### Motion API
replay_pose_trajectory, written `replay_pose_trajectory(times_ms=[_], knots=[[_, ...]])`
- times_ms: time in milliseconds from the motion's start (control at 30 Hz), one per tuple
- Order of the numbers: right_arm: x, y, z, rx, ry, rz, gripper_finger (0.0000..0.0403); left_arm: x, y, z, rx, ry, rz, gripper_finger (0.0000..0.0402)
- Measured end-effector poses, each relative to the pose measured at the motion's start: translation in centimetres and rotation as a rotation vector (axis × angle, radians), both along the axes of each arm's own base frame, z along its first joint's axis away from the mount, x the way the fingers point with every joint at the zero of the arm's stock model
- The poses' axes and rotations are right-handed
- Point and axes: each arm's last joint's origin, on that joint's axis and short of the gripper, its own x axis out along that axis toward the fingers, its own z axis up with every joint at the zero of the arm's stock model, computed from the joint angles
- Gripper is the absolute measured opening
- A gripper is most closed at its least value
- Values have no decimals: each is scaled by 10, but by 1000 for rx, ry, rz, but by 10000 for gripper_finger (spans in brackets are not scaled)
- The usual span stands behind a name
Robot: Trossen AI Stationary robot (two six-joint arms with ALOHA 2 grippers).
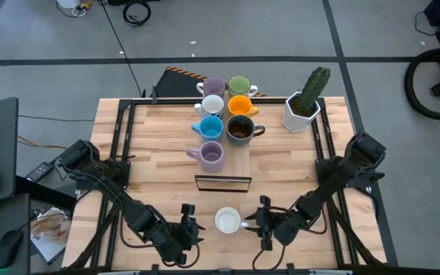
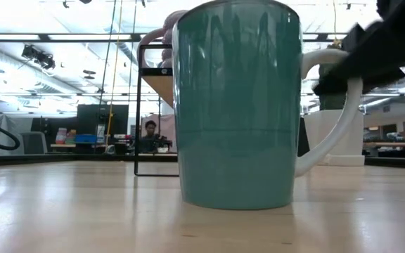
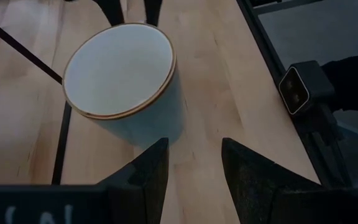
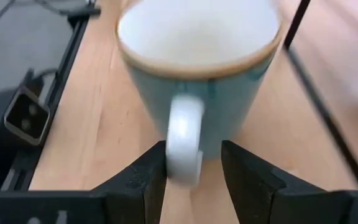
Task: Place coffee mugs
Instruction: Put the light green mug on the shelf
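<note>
Straddling the white handle of a teal mug (image 4: pixel 197 81), the right gripper (image 4: pixel 194 165) is standing partly open, not yet clamped. That mug (image 1: pixel 228 221) is sitting at the table's (image 1: pixel 281 164) 6 o'clock edge. At its 9 o'clock, the left gripper (image 1: pixel 190 225) is waiting, parted and empty. Seven mugs (image 1: pixel 224 118) are clustering toward 12 o'clock.

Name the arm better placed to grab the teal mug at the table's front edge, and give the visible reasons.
Right. The right gripper is open with the teal mug's handle between its fingers; the left gripper only faces its plain side.
</note>
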Motion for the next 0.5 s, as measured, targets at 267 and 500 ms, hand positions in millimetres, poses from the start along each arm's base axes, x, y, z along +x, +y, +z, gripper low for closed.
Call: replay_pose_trajectory(times_ms=[267, 500], knots=[[7, 4, 4, -18, -120, -37, 158, 0, 0, 0, 3, 5, 0, 155], [9, 2, -9, -42, -118, -113, 158, -1, 1, -2, 5, 20, 8, 155]])
